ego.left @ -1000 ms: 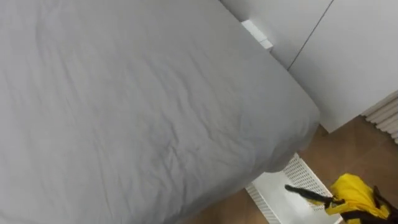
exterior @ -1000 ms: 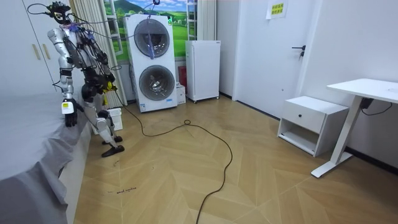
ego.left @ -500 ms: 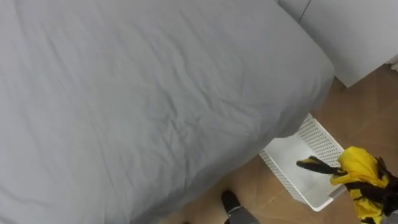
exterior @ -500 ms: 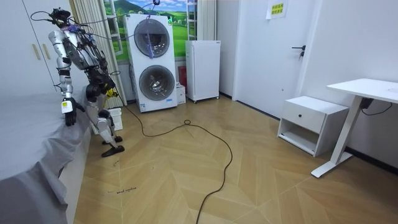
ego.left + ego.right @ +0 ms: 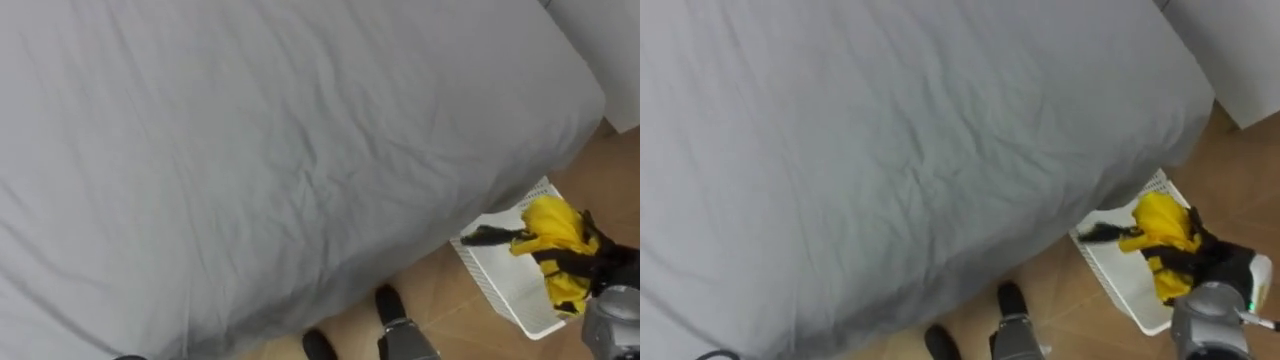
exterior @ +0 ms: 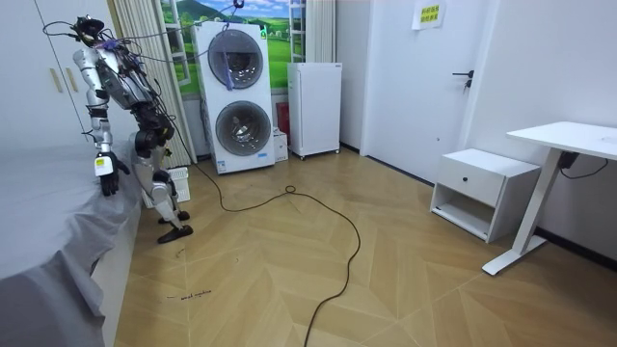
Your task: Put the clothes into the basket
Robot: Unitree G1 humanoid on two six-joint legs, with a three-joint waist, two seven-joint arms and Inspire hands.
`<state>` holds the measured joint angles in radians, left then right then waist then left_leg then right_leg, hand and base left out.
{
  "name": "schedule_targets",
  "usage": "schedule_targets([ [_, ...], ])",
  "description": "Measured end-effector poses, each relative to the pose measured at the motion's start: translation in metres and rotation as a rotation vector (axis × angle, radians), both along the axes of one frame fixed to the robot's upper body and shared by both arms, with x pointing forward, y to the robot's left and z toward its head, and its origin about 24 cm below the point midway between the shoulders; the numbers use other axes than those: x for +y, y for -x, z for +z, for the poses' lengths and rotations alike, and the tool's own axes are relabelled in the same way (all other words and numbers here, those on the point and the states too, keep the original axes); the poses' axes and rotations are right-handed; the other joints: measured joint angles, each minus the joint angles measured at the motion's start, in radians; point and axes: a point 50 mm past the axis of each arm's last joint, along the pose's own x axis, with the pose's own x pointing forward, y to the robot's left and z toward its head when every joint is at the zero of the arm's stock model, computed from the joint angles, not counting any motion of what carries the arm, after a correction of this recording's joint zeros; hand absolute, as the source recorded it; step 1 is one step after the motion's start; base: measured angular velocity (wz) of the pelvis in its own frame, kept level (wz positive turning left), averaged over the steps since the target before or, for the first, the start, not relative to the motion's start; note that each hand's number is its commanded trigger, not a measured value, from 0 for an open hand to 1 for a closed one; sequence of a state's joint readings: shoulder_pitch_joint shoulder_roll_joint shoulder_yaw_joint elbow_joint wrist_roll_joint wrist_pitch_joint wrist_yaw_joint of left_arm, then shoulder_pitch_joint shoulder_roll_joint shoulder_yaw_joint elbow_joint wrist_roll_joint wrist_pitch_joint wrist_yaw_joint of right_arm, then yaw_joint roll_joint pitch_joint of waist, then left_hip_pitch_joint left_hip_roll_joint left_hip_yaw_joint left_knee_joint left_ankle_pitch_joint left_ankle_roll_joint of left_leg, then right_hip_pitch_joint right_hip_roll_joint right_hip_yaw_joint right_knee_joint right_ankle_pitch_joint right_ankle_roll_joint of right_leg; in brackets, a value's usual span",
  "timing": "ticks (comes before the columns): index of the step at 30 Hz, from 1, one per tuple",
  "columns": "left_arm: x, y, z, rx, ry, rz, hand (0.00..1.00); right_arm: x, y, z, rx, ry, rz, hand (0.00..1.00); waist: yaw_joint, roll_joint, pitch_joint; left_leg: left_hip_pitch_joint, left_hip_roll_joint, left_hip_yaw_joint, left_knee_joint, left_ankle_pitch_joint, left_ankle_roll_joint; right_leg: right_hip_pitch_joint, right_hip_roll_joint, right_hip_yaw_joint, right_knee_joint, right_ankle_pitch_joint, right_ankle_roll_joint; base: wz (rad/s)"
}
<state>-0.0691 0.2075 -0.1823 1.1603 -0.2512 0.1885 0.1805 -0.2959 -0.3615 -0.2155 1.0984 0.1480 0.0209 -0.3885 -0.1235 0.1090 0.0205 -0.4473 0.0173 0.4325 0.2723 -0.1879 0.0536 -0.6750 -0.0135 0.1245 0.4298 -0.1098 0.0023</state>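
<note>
Bunched yellow garment, clutched in the right hand, hangs over the white slatted basket, near right.

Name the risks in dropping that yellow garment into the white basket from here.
1. The right hand holds the yellow garment bunched above the basket. On release, a fold might cling to the fingers or drape over the rim.
2. The bed sheet overhangs part of the basket, which narrows the opening.
3. A dark strip juts from the bundle and could catch on the rim.
</note>
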Motion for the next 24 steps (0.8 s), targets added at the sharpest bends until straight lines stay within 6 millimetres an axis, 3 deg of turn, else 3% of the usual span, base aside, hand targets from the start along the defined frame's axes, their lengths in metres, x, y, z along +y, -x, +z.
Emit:
schedule_targets([
  [12, 0.000, -0.006, 0.002, -0.043, -0.001, -0.009, 0.00, -0.002, 0.011, -0.009, 0.052, -0.032, -0.038, 0.00, 0.004, -0.013, 0.0087, 0.002, -0.011, -0.026, -0.006, 0.010, 0.011, 0.008, -0.032, -0.047, 0.002, -0.009, 0.005, 0.08],
  [24, -0.002, -0.009, 0.002, -0.053, 0.008, -0.008, 0.00, -0.010, 0.011, -0.003, 0.046, 0.001, -0.055, 0.00, 0.013, -0.014, 0.0088, 0.005, -0.014, -0.035, -0.012, 0.010, 0.011, 0.018, -0.038, -0.073, -0.001, -0.009, 0.005, 0.02],
])
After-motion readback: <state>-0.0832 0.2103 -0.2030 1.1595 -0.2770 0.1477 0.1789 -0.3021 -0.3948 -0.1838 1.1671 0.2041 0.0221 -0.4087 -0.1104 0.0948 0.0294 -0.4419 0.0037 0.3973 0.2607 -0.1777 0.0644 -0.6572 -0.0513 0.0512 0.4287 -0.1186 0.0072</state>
